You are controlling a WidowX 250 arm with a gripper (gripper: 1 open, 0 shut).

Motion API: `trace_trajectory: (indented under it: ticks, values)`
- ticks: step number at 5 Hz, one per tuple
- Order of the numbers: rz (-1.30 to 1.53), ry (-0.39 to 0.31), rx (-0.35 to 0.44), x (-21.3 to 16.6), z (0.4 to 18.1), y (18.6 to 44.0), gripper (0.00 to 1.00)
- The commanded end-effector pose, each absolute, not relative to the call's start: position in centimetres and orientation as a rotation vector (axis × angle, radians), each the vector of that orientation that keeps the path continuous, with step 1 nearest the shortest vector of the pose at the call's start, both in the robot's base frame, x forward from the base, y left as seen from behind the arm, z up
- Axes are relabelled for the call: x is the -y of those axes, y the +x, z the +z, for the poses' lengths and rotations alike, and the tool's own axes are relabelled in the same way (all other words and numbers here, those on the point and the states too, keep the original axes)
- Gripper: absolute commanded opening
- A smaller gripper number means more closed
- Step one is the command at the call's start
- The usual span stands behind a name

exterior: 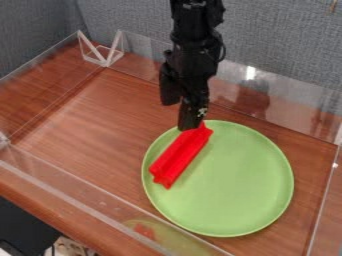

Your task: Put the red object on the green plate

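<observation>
The red object [181, 157], a long ridged block, lies on the left part of the green plate [247, 185], its far end pointing toward the arm. My black gripper [191, 117] points down just above that far end. Its fingers stand apart with nothing between them, and they look clear of the block.
A wooden table top [80, 115] is enclosed by low clear acrylic walls [60, 195]. A small clear stand [102, 47] sits at the far left corner. A grey panel backs the scene.
</observation>
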State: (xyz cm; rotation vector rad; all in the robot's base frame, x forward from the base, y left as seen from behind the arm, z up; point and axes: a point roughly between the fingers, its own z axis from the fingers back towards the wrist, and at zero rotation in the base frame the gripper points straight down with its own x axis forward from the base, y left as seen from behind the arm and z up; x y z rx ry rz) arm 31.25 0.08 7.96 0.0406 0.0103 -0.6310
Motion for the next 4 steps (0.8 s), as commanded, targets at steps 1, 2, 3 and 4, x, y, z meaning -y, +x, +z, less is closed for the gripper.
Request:
trace_trajectory:
  ticks: [1, 2, 3, 4]
  values:
    - [-0.634, 0.046, 0.037, 1.3, 9.3, 32.1, 1.00]
    - [-0.631, 0.043, 0.030, 2.3, 9.1, 32.2, 1.00]
    - [-0.590, 0.020, 0.004, 2.8, 7.4, 31.6, 1.00]
    - [-0.567, 0.003, -0.025, 2.9, 4.6, 31.4, 1.00]
